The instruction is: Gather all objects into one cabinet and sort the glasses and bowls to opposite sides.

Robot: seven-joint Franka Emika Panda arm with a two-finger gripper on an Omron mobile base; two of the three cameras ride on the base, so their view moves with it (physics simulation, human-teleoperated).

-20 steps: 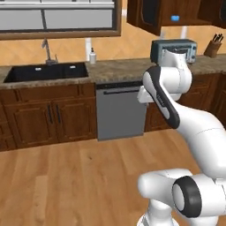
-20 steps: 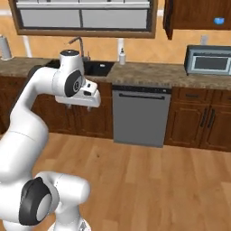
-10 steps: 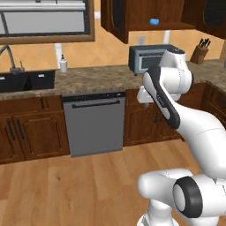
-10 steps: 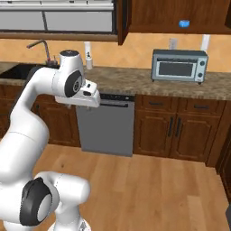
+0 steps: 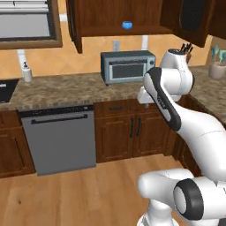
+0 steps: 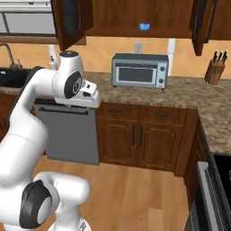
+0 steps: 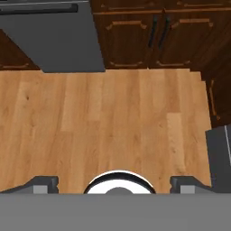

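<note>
The arm is tucked in close above its base, and the tool (image 7: 115, 182) points down at bare wooden floor in front of the dishwasher (image 5: 59, 140), its two tips set wide apart with nothing between them: released and empty. Up above the toaster oven (image 5: 127, 65), the cabinet (image 6: 135, 18) stands with both doors swung open, and the small blue vessel (image 5: 127, 24) sits on its shelf, almost straight over the toaster oven. That is one object in place, as far as these views tell. The two cups and the wide brown bowl are nowhere on the worktop (image 5: 66, 88) around the toaster oven, so the bulk of the gathering and all of the sorting look left to do. The shelf's depths are dark, though, so something could sit further back. The blue vessel is high above the toaster oven; the tool hangs well below and apart from it.
</note>
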